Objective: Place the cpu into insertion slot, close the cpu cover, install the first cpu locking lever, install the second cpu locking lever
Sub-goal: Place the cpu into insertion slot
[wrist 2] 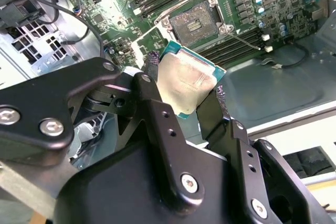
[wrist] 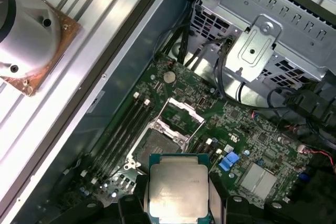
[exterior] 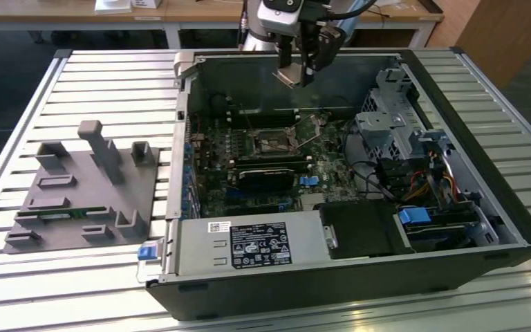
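Tool (wrist 2: 184,81) is pinching the cpu (wrist 2: 193,74) by two opposite edges; open slot (wrist 2: 193,23) is sitting well below, offset toward case (exterior: 339,290) middle.

Claw (exterior: 299,72) grips cpu (exterior: 289,75) over case (exterior: 339,294)

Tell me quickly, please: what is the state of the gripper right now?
Gripper: shut on the cpu, held in the air, clear of the insertion slot.
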Controlling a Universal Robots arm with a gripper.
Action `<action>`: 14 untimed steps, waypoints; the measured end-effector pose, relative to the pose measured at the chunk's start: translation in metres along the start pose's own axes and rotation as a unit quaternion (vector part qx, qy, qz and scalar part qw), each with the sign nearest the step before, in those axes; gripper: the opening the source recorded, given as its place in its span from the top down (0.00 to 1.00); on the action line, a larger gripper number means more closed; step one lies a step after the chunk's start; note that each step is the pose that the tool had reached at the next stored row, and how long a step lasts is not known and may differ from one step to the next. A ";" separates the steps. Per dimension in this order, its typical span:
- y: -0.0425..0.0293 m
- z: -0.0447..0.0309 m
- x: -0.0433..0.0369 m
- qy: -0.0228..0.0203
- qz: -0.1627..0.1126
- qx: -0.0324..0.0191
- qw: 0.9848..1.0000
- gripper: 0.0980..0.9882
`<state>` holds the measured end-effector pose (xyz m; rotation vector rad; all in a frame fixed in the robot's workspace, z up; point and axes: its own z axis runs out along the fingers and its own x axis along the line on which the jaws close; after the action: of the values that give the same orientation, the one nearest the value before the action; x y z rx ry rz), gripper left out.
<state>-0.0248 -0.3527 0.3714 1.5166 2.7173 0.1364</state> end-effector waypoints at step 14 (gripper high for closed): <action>0.0005 0.0016 0.0010 -0.007 0.080 -0.001 0.997 0.50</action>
<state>-0.0248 -0.3515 0.3699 1.7251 2.5817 0.1314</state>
